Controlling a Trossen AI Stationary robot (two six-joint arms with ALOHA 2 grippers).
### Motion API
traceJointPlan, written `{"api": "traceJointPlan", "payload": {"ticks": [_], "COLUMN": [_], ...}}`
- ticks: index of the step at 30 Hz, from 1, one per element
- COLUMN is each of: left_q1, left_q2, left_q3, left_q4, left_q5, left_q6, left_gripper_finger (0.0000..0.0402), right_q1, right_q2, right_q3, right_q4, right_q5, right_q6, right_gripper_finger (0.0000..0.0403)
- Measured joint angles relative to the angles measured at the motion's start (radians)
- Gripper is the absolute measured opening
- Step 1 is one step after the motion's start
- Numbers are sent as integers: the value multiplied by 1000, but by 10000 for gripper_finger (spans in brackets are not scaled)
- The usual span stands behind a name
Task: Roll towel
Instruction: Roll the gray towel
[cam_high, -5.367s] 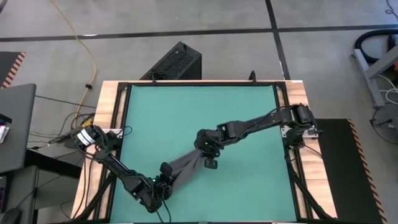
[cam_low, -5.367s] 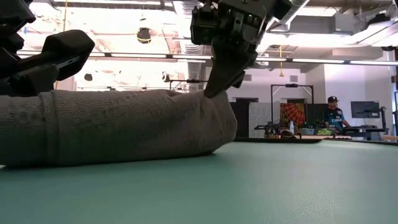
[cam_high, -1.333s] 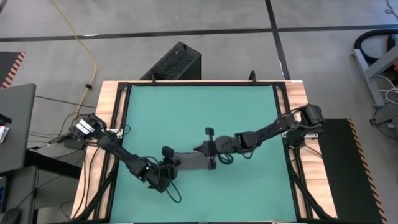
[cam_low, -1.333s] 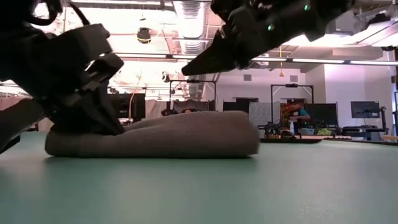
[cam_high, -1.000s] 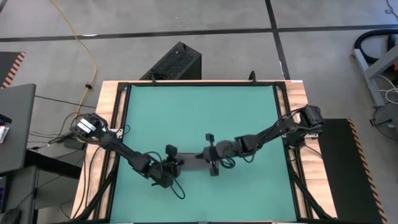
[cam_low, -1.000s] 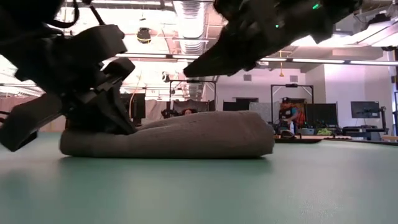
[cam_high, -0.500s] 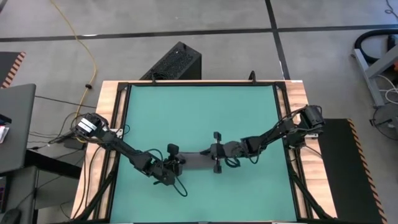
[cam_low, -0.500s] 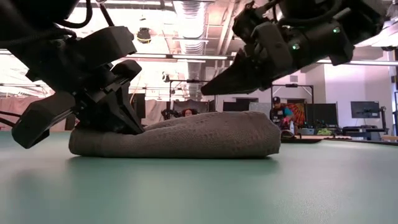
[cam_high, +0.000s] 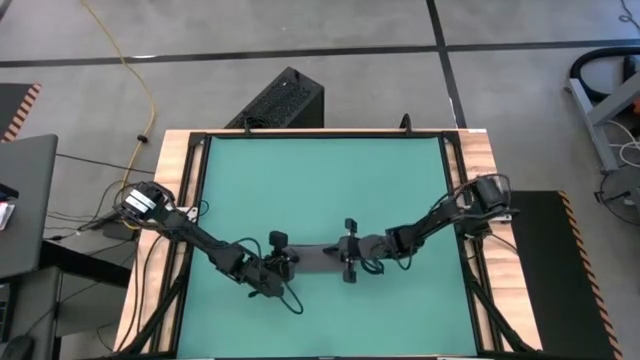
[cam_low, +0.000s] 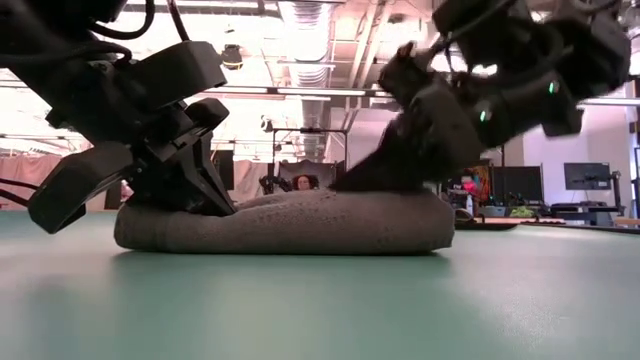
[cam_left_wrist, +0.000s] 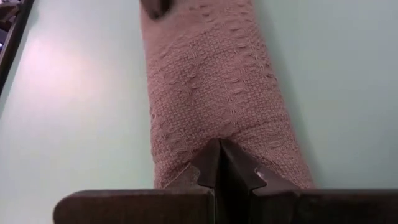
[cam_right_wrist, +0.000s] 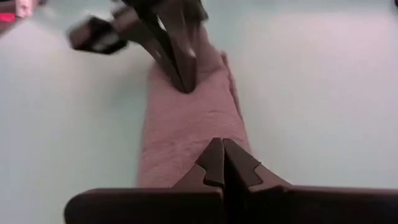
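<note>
The dark grey towel (cam_high: 318, 260) lies as a short thick roll on the green mat (cam_high: 320, 180), a little near of its middle, its long side on the mat (cam_low: 290, 225). No white tag shows. My left gripper (cam_high: 292, 263) is shut at the roll's left end. My right gripper (cam_high: 338, 258) is shut at its right end. Each wrist view looks along the roll (cam_left_wrist: 211, 81) (cam_right_wrist: 186, 124). The right wrist view shows my left gripper (cam_right_wrist: 183, 78) at the roll's far end. My left gripper has its shut fingertips (cam_left_wrist: 219, 149) on the top of the roll's left end (cam_left_wrist: 217, 127), slanting down from the table's left. The cloth dents in a little there. Whether any cloth is caught between the tips, I cannot tell. The roll lies on the mat. My right gripper has its shut fingertips (cam_right_wrist: 222, 149) on the top of the roll's right end (cam_right_wrist: 208, 127), slanting down from the table's right (cam_low: 345, 187). Whether cloth is caught between them, I cannot tell. The roll lies flat on the mat.
The mat is bordered by a black frame and wooden edges (cam_high: 175, 200). A black box (cam_high: 285, 100) stands on the floor beyond the far edge. People and benches (cam_low: 470, 190) show in the room behind.
Both grippers have gone a little toward the table's right edge, and the rolled towel has slid that way with them along the mat. My right gripper, which stood just above the roll's right end, has come down onto it.
</note>
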Motion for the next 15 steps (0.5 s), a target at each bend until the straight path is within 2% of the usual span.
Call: {"api": "traceJointPlan", "payload": {"ticks": [5, 11, 15], "left_q1": [1, -9, -35], "left_q2": [0, 0, 0], "left_q3": [0, 0, 9], "left_q4": [6, 20, 22], "left_q5": [1, 0, -41], "left_q6": [0, -29, -46], "left_gripper_finger": [0, 0, 0], "right_q1": [-2, -7, -7], "right_q2": [127, 198, 203], "right_q3": [18, 13, 9], "right_q4": [115, 120, 79], "right_q5": [3, 16, 40], "right_q6": [42, 141, 200], "right_gripper_finger": [15, 15, 15]}}
